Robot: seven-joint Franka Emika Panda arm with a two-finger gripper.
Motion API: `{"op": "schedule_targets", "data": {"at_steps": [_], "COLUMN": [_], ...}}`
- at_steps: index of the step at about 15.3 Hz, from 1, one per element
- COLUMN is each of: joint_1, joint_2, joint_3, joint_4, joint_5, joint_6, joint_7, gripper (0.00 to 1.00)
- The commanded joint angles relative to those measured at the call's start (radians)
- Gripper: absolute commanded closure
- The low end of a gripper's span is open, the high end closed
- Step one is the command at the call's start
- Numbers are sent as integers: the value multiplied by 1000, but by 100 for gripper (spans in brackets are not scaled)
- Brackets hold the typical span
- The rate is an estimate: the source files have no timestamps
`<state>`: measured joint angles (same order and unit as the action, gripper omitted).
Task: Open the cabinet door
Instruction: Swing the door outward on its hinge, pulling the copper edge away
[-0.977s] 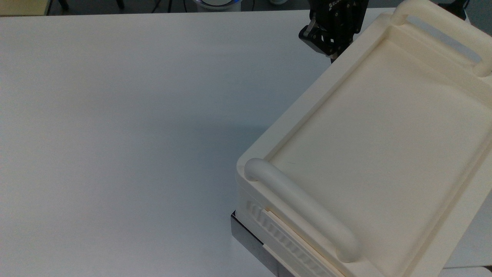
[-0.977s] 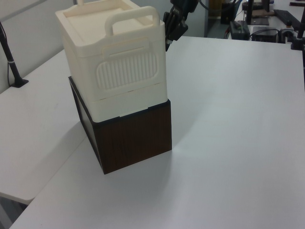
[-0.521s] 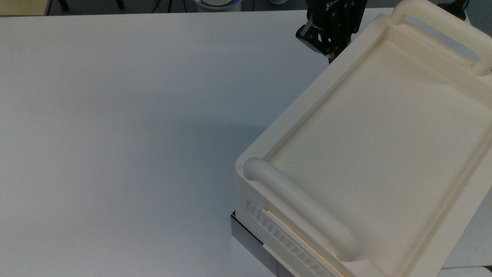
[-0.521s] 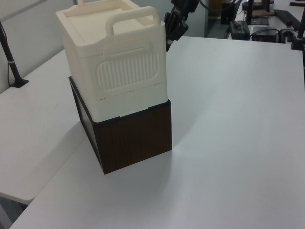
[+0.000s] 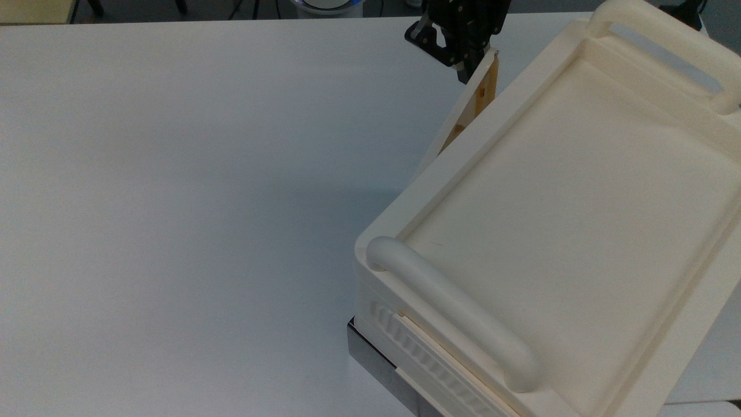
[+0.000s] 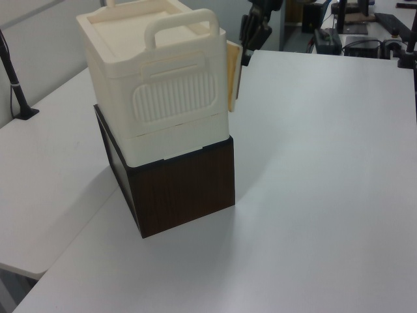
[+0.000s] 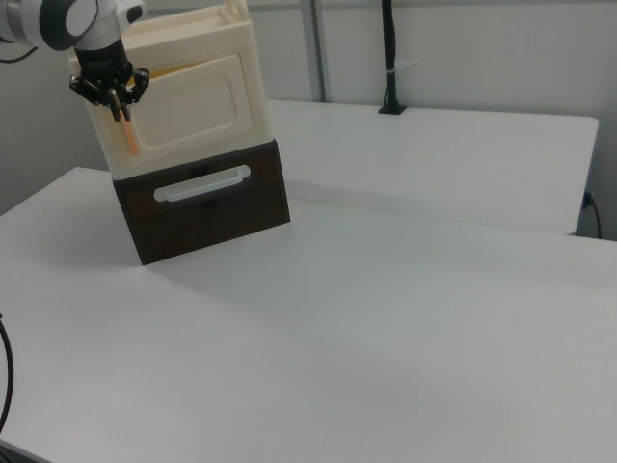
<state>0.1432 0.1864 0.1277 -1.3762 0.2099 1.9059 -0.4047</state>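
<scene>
Since half a second earlier, the cabinet door (image 5: 472, 101) had swung out from the cream cabinet (image 5: 573, 191), its free edge (copper-orange strip showing) pinched in the gripper (image 5: 468, 65), with the hinge end below it in the top view.

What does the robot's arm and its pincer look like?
The pincer is black, boxy and full of small openings, with white lettering on its body in the top view. In the right view, the arm above it is white and rounded, with a grey ring at a joint.
</scene>
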Motion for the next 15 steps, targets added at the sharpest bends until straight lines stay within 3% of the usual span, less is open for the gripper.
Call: {"op": "schedule_targets", "data": {"at_steps": [1,5,6,7,8,9,11,13,15], "joint_1": [-60,-123,-135,-160,-187,-209,-258,-304,-342], "joint_2": [-36,-64,-65,-65,-68,-73,-90,-90,-90], "joint_3": [-17,-20,-22,-22,-25,-26,-26,-29,-36], "joint_4": [-87,-89,-89,-89,-87,-84,-87,-86,-86], "joint_5": [-18,-20,-21,-21,-21,-23,-27,-29,-29], "joint_6": [-20,-79,-88,-109,-140,-163,-182,-200,-199], "joint_7": [20,17,17,15,17,15,1,0,3], "gripper": [100,97,91,81,62,53,52,36,4]}}
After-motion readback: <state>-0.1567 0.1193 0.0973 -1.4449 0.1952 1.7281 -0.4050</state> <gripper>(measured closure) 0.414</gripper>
